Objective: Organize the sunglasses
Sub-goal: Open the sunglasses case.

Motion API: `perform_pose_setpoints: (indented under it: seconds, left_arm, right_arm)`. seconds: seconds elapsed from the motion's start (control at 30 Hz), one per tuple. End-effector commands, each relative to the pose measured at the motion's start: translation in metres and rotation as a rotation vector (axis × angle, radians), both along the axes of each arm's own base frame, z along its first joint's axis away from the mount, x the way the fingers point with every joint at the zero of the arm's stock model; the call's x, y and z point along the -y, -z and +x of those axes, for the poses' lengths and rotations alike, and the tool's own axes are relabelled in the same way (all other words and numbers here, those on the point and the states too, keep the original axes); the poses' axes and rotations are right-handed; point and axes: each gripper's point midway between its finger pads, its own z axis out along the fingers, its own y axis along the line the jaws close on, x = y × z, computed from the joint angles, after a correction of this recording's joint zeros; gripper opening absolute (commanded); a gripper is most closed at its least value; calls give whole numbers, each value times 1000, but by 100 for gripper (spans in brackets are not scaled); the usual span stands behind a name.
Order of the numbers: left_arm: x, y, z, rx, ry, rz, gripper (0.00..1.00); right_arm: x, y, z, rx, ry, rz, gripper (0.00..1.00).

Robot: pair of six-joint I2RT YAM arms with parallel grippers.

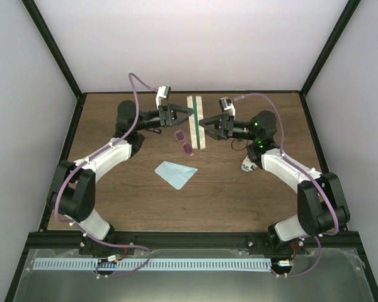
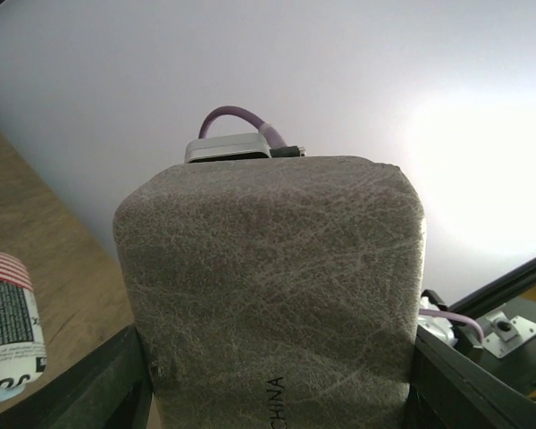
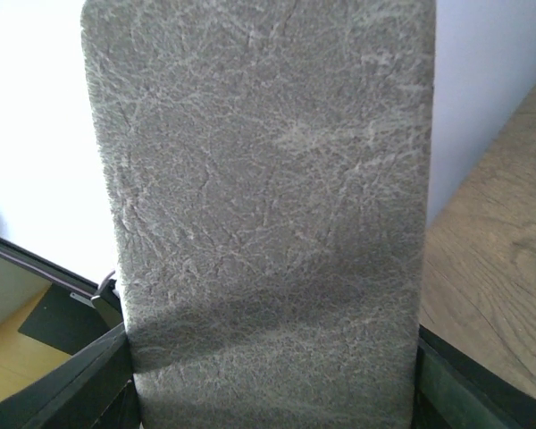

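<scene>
A flat grey case (image 1: 196,123) with a leather-like grain is held up over the far middle of the table, edge-on to the top view. My left gripper (image 1: 188,117) is shut on it from the left and my right gripper (image 1: 205,126) from the right. In the left wrist view the grey case (image 2: 268,268) fills the gap between the dark fingers (image 2: 125,380). The right wrist view shows the same grey case (image 3: 268,179) spanning its fingers (image 3: 89,384). The sunglasses (image 1: 184,142), with purple-pink lenses, lie on the wood just below the case.
A light blue folded cloth (image 1: 176,173) lies on the table nearer the arms. A small white printed object (image 1: 249,165) sits by the right arm; the printed object (image 2: 9,326) also shows at the left edge of the left wrist view. The enclosure's white walls rise on three sides.
</scene>
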Motion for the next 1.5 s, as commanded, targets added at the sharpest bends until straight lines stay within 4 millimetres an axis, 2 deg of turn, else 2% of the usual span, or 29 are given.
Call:
perform_pose_setpoints:
  seconds: [0.0,0.2,0.47,0.67,0.8,1.13,1.47]
  left_arm:
    - [-2,-18,4,70,9,-52,51]
    - [-2,-4,17,15,1,-66,51]
    - [-2,14,27,-30,-11,-56,51]
    - [-12,9,32,-50,-17,-117,51]
    - [-18,1,35,-41,-20,-147,50]
    - [-20,12,61,-100,-22,-224,50]
    - [-19,29,61,-106,-30,-200,50]
  right_arm:
    - [5,-57,-17,167,-17,95,44]
    - [9,-79,-27,235,-27,116,41]
    - [13,-96,-39,290,-24,137,41]
    - [16,-108,-44,315,-20,169,40]
    - [19,-110,-45,313,-9,198,40]
    - [24,-119,-52,352,15,227,40]
    - [31,-131,-63,401,32,255,40]
